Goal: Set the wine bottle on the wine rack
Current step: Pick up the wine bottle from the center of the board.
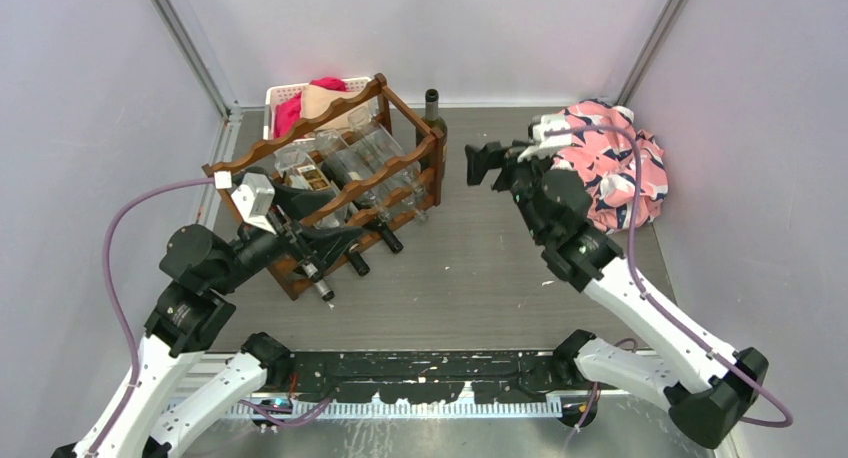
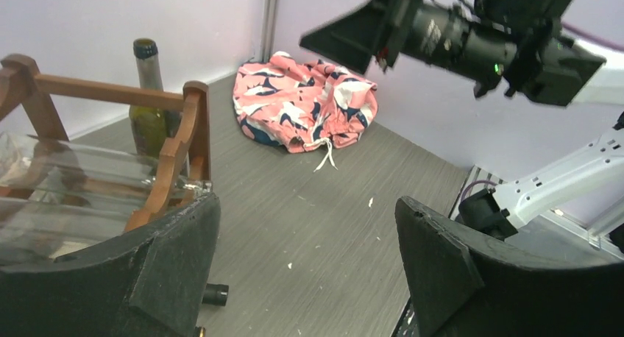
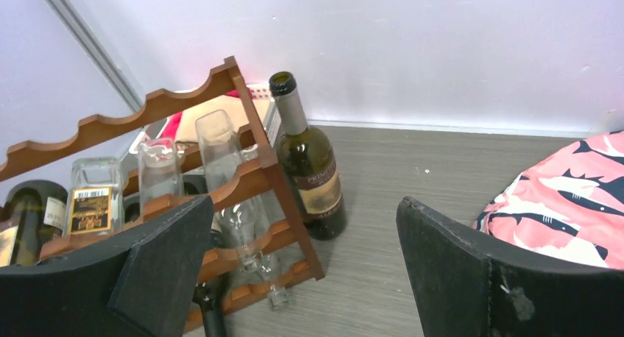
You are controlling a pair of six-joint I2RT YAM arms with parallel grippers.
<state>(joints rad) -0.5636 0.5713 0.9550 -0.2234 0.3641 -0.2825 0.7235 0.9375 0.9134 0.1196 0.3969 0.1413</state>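
Both left claw [image 2: 305,218] and right claw [image 3: 304,212] gape; wine rack [image 1: 300,124] (partly) hides wine bottle [image 1: 433,113].

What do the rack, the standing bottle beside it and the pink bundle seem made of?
Wine rack: wood, reddish-brown stain, slight sheen, likely varnished.
Wine bottle: dark green glass, glossy, paper label.
Pink patterned bundle: soft fabric, judging by wrinkles and a drawstring.

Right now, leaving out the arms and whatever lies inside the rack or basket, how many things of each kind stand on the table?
Wine rack: 1
Upright wine bottle: 1
White basket: 1
Pink patterned cloth bundle: 1
Total: 4
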